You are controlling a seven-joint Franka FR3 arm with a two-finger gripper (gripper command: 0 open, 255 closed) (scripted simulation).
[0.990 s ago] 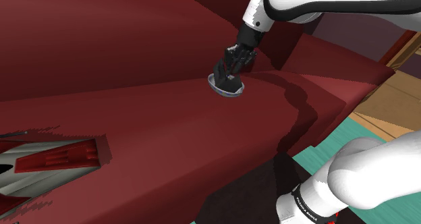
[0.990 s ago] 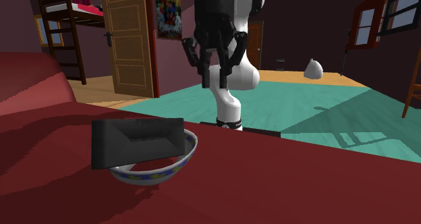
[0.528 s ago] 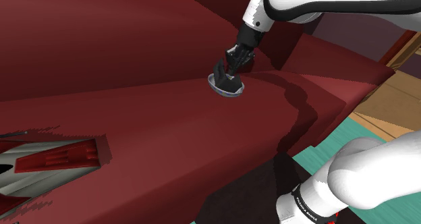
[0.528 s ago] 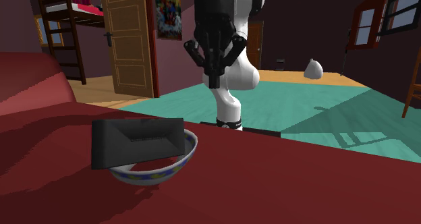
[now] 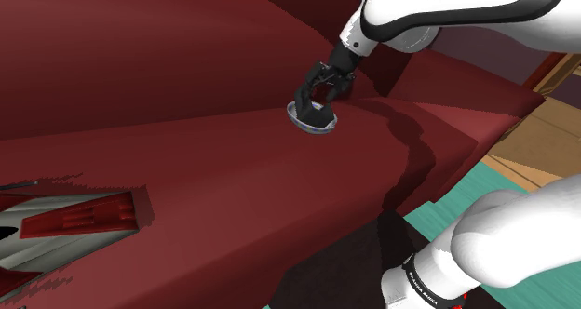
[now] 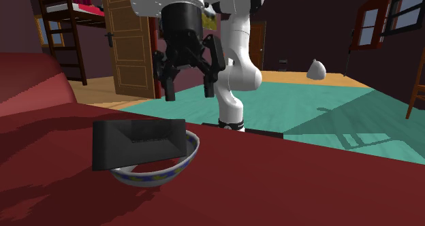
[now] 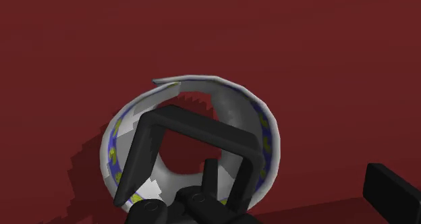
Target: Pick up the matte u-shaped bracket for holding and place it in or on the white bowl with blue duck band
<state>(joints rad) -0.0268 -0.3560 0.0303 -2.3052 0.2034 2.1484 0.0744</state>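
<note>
Just beneath the hand (image 6: 189, 93), the black bracket (image 6: 139, 143) sits in the bowl (image 6: 158, 175).

One black U-shaped bracket (image 6: 139, 142), one blue-banded bowl (image 6: 162, 174), one white arm (image 6: 238, 68), one wooden door (image 6: 129, 47).

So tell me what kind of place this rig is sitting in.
Most likely a bedroom in a house: a bunk bed with a ladder shows at the second exterior view's upper left, beside a panelled wooden door, above a teal floor.
</note>
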